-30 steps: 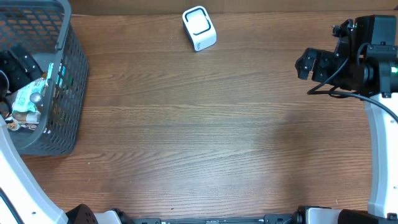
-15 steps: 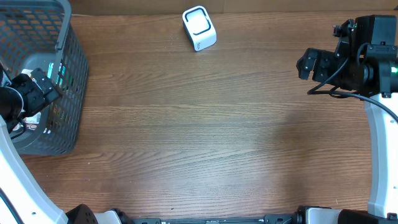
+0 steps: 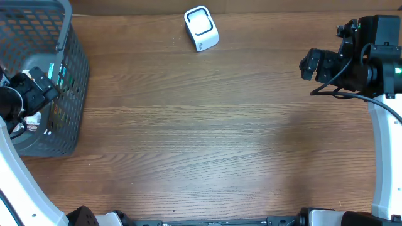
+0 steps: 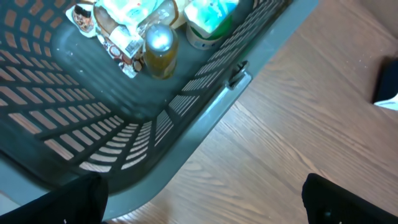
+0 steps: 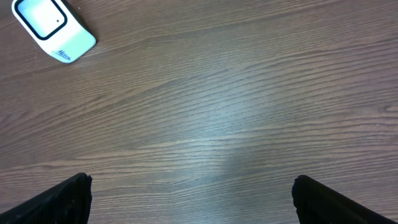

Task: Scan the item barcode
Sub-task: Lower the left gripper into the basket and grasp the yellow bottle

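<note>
Items sit in the bottom of the grey mesh basket [image 3: 70, 75] at the table's [image 3: 201, 138] left edge. The clearest is a small bottle [image 4: 160, 53] with a silver cap and amber-olive contents, lying among crumpled snack packs [image 4: 109, 28], with a green-and-white tub [image 4: 208, 18] beside it. Labels are too blurred to read but a barcode is visible on a pack beside the bottle.

Left gripper [image 3: 39, 86] hangs above the basket interior near its right wall, fingers wide apart, holding nothing and well clear of the bottle.

Scanner [image 3: 201, 28] is a white block with a black-outlined window, at the far edge of the table, well apart from the basket. Small blue print on its edge in the right wrist view, probably a brand, unreadable.

Right gripper [image 3: 312, 66] is over bare wood on the right, fingers spread, empty. Nothing lies between the basket and the scanner
</note>
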